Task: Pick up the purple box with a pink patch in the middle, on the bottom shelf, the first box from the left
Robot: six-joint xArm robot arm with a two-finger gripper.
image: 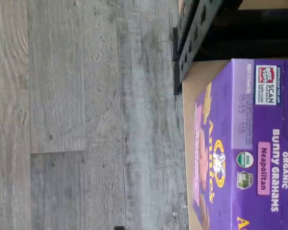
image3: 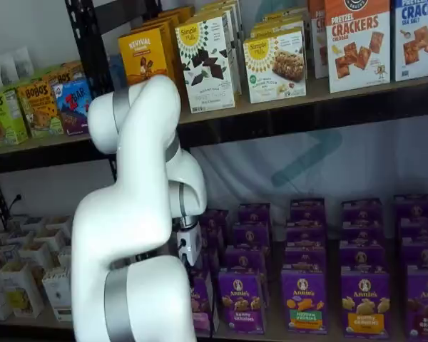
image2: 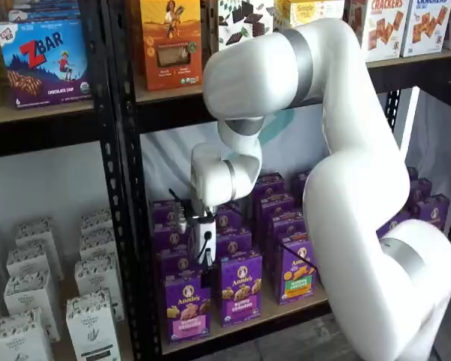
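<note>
White cartons (image2: 30, 301) fill the neighbouring rack bay on the far left, behind a black perforated upright (image2: 120, 226). Next right: the purple box (image2: 186, 304) with the pink band, front-left spot on the bottom shelf (image2: 286, 314), upright, facing out. The gripper (image2: 203, 259) hangs straight above it, white body visible in both shelf views; fingers sit dark against the cartons, jaws read as spread wide, nothing clamped. Wrist view shows the same box's top flap (image: 259, 143), "Bunny Grahams Neapolitan", at the shelf's corner beside the black frame, grey wood floor (image: 86, 115) beyond. Right of the target: a purple Annie's carton (image2: 240, 289), touching or just beside it, then 1 with a green band (image2: 297, 271). More purple cartons stacked behind. The arm's elbow covers the right rows.
</note>
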